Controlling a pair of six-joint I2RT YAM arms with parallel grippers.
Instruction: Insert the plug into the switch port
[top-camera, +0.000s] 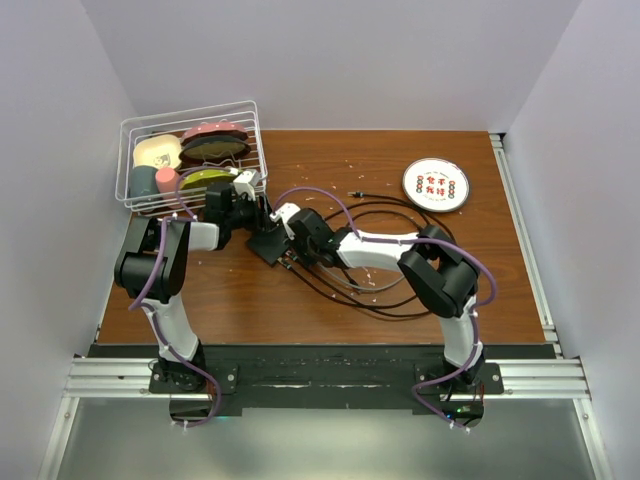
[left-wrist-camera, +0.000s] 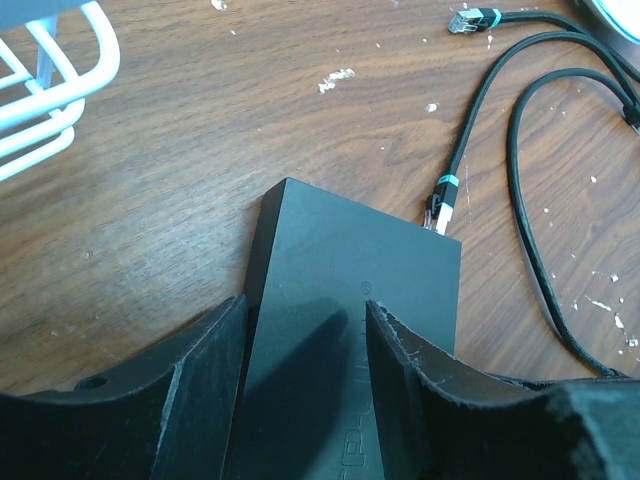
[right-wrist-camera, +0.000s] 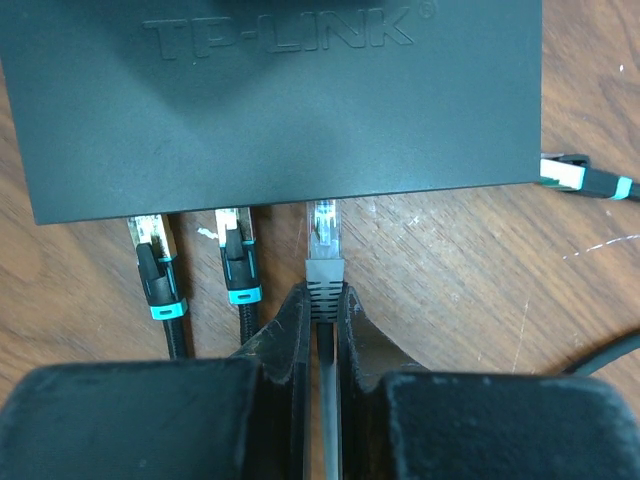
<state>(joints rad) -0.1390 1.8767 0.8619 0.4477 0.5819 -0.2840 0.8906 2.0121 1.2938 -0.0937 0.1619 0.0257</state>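
Holding the plug (right-wrist-camera: 323, 225) clenched in the right gripper (right-wrist-camera: 322, 300), tip against the long edge of the black box (right-wrist-camera: 280, 100) just beside two teal-banded cables (right-wrist-camera: 160, 275) already seated there — and poising the left gripper (left-wrist-camera: 305, 310) half-spread over the box top, grasping nothing, with loose cable loops (left-wrist-camera: 527, 250) near and a wire basket (top-camera: 188, 112) close by the left arm.

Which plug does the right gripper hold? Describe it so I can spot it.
Find the black TP-LINK switch box and follow its near long edge in the right wrist view. Of three plugs there, the plug pinched in the right gripper is rightmost. It has a plain grey boot; its two neighbours wear teal bands.
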